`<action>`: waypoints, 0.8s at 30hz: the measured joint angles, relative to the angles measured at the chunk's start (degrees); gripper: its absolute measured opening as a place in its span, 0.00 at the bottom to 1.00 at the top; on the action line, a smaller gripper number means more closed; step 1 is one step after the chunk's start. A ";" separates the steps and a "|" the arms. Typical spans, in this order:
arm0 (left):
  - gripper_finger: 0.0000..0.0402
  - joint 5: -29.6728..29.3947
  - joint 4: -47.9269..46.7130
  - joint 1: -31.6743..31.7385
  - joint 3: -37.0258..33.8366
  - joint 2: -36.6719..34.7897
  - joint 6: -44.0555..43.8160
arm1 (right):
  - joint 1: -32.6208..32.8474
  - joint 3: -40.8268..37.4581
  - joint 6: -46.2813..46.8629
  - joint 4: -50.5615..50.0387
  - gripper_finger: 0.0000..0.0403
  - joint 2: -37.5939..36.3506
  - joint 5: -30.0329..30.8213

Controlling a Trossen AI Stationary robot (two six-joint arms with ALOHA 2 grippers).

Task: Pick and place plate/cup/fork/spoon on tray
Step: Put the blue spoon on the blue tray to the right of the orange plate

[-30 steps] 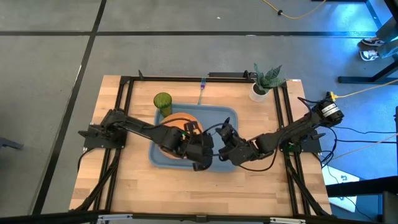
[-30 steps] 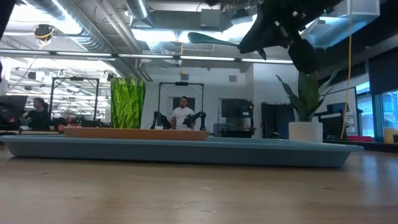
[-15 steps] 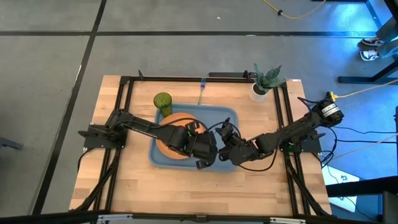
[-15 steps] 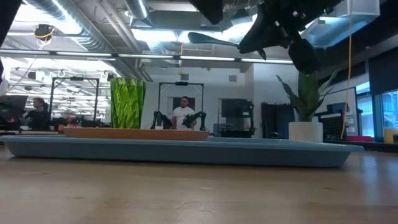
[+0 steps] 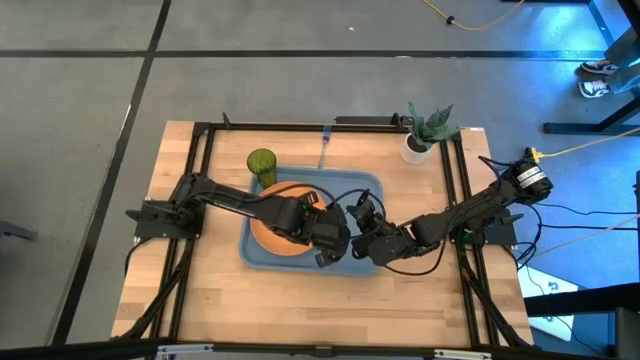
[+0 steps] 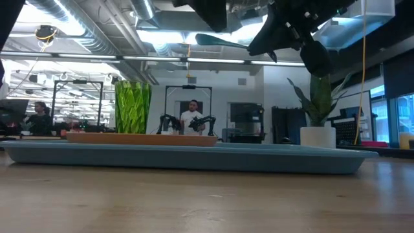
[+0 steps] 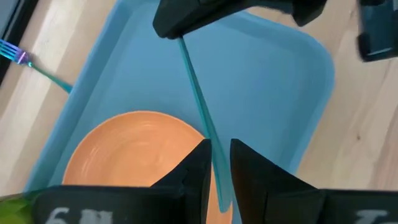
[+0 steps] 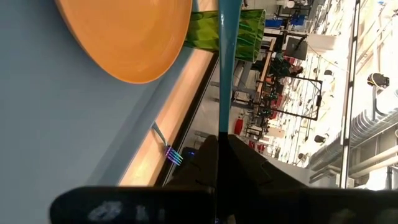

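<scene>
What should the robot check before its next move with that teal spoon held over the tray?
1. Right gripper fingers shut on the spoon: ok.
2. Left gripper fingers closed on it: not ok, the handle sits between them with a gap showing.
3. Plate on the tray: ok.
4. Cup on tray: ok.
5. Fork on tray: not ok, it lies outside it.

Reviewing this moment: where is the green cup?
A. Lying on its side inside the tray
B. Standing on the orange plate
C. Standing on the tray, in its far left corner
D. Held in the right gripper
C: in the high view the cup stands upright on the tray, off the plate; the right gripper holds the thin teal spoon instead.
</scene>
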 joint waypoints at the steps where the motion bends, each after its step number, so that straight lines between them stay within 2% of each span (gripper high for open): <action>1: 0.13 0.04 0.47 0.10 -0.68 -0.01 -0.21 | 0.00 0.00 0.00 0.00 0.04 0.00 0.00; 14: 0.13 0.34 1.08 0.75 -3.21 -0.01 -1.30 | -0.02 0.00 -0.05 -0.02 0.04 0.00 0.04; 24: 0.13 4.68 1.46 2.56 -3.25 0.89 0.79 | -0.04 -0.02 -1.40 -0.01 0.04 0.00 0.09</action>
